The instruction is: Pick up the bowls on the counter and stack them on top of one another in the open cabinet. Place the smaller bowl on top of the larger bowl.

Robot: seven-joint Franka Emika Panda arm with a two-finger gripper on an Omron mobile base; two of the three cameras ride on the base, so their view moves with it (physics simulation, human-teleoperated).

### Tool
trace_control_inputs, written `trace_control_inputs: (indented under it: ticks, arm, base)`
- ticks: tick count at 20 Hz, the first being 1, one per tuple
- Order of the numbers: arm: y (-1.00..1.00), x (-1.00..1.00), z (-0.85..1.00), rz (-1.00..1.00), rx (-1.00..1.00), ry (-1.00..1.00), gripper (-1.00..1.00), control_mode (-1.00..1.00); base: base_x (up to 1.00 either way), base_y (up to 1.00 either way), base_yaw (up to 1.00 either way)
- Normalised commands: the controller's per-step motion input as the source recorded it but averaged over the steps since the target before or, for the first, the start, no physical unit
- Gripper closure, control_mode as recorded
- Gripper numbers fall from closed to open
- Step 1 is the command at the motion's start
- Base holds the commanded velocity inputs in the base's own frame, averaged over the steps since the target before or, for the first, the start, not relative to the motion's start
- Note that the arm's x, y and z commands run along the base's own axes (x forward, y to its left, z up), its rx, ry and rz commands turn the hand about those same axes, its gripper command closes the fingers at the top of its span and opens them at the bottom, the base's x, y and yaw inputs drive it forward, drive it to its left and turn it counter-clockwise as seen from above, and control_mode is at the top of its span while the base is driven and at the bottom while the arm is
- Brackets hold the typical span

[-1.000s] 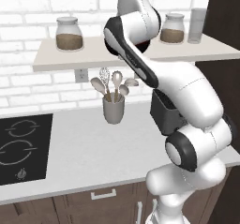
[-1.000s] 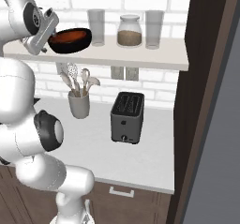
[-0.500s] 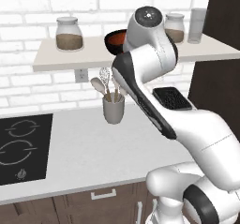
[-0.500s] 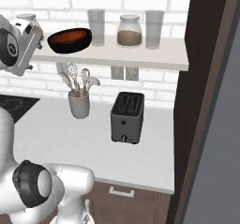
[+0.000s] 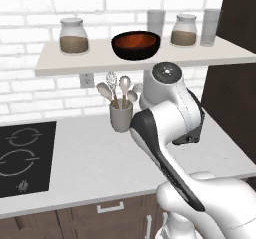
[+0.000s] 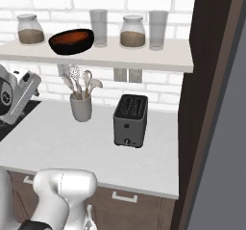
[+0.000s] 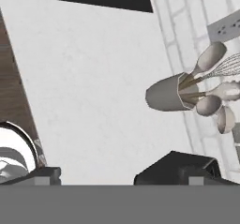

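Two bowls sat stacked on the long pale beige shelf board (image 5: 65, 65), near the middle of its length and close to its front edge. The glossy reddish-brown round bowl (image 5: 134, 40) rested inside the plain black round bowl (image 5: 136, 54), whose dark wall showed below the red rim. On the shelf you had a lidded glass jar of brown grains (image 5: 73, 35) toward the left end and a tall clear glass (image 5: 155, 23) just behind the stack on the right.

Your two-finger gripper (image 7: 120, 177) was released, jaws spread wide with nothing between them. It hung low over the wide light-grey worktop (image 5: 95, 158), well apart from the bowls. The hand view looked across the worktop at the grey utensil cup holding spoons and a whisk (image 7: 169, 95), which stood by the worktop's back edge against the white brick wall. The black inset cooktop (image 5: 22, 158) lay at the worktop's left end. The black boxy toaster (image 6: 130, 121) stood right of the cup.
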Motion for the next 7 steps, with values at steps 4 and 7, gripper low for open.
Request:
trace_control_inputs:
  ticks: [4, 7]
  arm:
    - [0.03, -0.01, -1.00, -0.04, 0.00, 0.24, -1.00, -1.00]
    - [0.00, 0.00, -1.00, -0.01, 0.00, 0.12, -1.00, -1.00]
  base:
    - [0.00, 0.00, 0.00]
    - [0.00, 0.00, 0.00]
